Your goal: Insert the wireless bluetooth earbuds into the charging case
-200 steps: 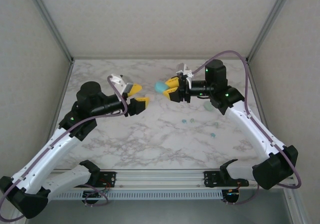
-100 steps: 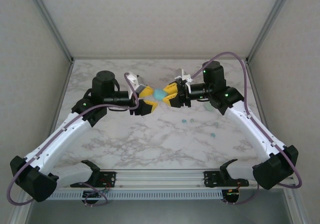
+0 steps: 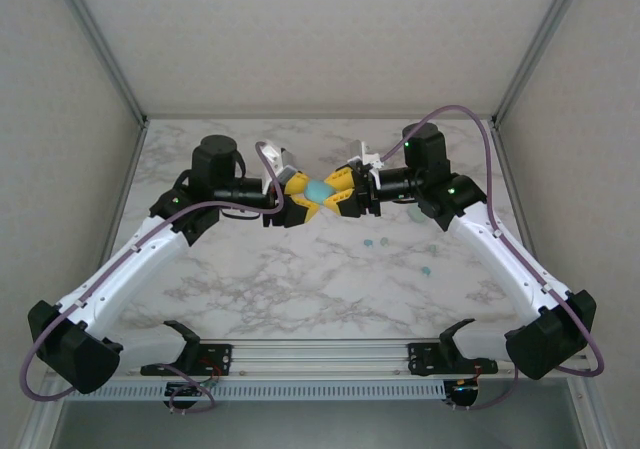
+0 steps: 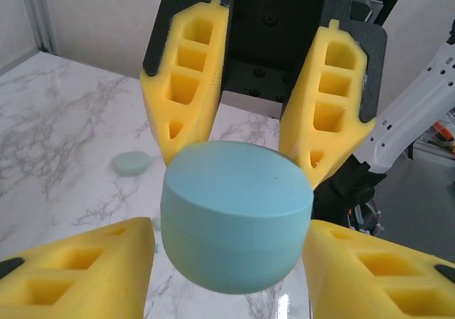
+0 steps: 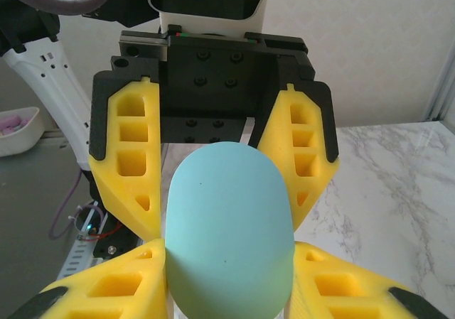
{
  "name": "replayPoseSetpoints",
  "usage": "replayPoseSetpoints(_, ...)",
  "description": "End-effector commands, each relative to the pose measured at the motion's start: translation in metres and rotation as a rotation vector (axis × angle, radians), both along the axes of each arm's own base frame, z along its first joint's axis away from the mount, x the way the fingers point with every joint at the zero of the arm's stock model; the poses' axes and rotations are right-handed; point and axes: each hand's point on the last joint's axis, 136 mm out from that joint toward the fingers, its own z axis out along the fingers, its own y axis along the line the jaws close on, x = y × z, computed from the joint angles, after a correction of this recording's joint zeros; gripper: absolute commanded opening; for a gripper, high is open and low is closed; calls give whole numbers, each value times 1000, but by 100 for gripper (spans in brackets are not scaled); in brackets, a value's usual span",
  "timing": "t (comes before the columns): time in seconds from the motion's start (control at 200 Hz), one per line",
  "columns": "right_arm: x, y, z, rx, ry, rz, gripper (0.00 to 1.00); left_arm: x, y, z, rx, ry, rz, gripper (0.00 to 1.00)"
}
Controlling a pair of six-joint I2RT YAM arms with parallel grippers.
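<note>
Your left claw (image 3: 303, 197) has its fingers either side of the case (image 3: 318, 191), which hangs above the tabletop (image 3: 250, 269); whether they press it cannot be told. Your right claw (image 3: 335, 193) is clamped on the case's other end. The earbuds (image 3: 368, 241) lie on the tabletop nearby.

You see the charging case (image 4: 237, 216) as smooth, matt plastic; the yellow fingers (image 4: 217, 84) look matt and finely grainy, and the marble-patterned bench (image 4: 64, 120) has a faint gloss.

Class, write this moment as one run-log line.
case: held above table | right gripper: shut on case | left gripper: flanking case, grip unclear | earbuds: on table
</note>
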Motion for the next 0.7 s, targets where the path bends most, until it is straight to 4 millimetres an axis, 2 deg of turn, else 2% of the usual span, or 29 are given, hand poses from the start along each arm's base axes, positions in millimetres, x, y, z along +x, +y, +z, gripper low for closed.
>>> replayPoseSetpoints(0.0,-6,3,15,33,-39,40,37,-10,-3,17,-27,-35,-48,55)
replayPoseSetpoints(0.691,-3,5,16,42,-38,33,37,-8,-5,16,-14,-24,-51,52)
